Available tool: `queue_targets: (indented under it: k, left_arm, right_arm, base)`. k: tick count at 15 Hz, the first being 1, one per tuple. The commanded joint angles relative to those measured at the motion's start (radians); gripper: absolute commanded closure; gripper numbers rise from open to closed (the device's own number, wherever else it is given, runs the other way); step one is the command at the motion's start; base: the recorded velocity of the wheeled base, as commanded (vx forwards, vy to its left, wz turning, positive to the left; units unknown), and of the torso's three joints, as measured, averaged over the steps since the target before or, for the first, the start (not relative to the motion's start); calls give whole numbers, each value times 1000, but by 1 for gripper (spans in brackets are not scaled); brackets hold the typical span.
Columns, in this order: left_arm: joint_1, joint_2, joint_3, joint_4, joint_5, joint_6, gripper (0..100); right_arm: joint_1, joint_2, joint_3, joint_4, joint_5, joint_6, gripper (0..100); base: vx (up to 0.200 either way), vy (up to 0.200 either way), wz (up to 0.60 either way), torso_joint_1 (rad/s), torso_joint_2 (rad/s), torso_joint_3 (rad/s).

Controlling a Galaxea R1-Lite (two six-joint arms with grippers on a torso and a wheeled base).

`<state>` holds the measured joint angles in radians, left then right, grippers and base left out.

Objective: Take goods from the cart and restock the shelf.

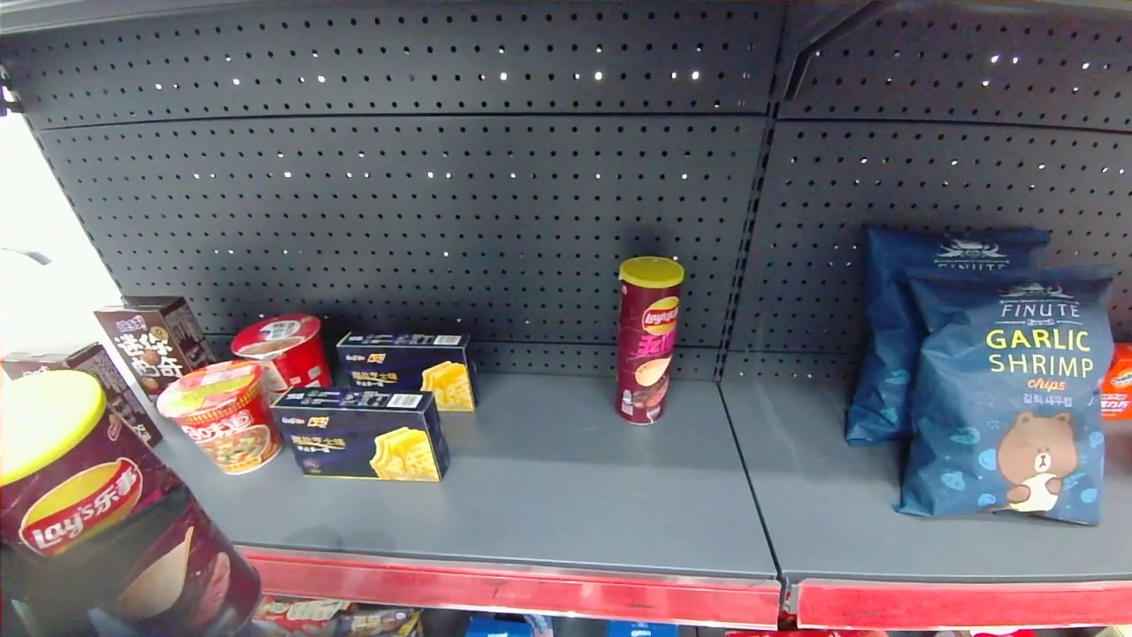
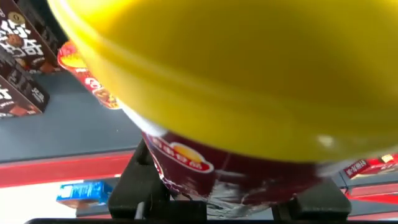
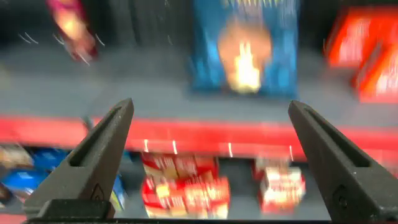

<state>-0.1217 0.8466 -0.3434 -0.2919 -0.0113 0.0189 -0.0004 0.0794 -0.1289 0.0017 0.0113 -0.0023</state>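
Observation:
A maroon chips can with a yellow lid is at the lower left, in front of the grey shelf. My left gripper is shut on the body of this can, whose lid faces the wrist camera. A second, matching can stands upright at the back middle of the shelf. My right gripper is open with nothing between its fingers. It is held in front of the red shelf edge, below a blue chips bag.
Two cup noodles, two dark blue boxes and brown boxes fill the shelf's left end. Two blue chips bags lean at the right, with an orange pack beside them. Red packs sit on the shelf below.

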Motion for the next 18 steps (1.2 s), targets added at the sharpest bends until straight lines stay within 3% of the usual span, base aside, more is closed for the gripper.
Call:
queue_targets:
  k: [1, 4, 6, 8, 11, 13, 18]
  left_arm:
    - [-1, 19, -12, -3, -1, 1, 100]
    - [-1, 17, -32, 0, 14, 13, 100]
    - [-4, 25, -58, 5, 11, 49, 100]
    - [-3, 40, -66, 11, 13, 59, 100]
    - [-1, 60, -60, 16, 27, 59, 100]
    - [-3, 69, -51, 16, 42, 58, 100]
    - [-1, 71, -37, 17, 42, 55, 100]
  right_arm:
    - [103, 431, -371, -5, 101, -39, 0]
    - [180, 593, -446, -3, 136, -80, 0]
    - [237, 715, -509, 3, 139, -77, 0]
    - [283, 858, -560, -19, 134, -87, 0]
    - [296, 1030, -595, -120, 162, -113, 0]
    - [281, 1136, -607, -213, 286, -110, 0]
    - [300, 1361, -732, -255, 296, -125, 0]
  base:
    - [0, 0, 0, 0, 0, 0]
    - [0, 0, 0, 0, 0, 0]
    - [0, 0, 0, 0, 0, 0]
    - [0, 0, 0, 0, 0, 0]
    - [0, 0, 0, 0, 0, 0]
    - [0, 0, 0, 0, 0, 0]
    - [0, 0, 0, 0, 0, 0]
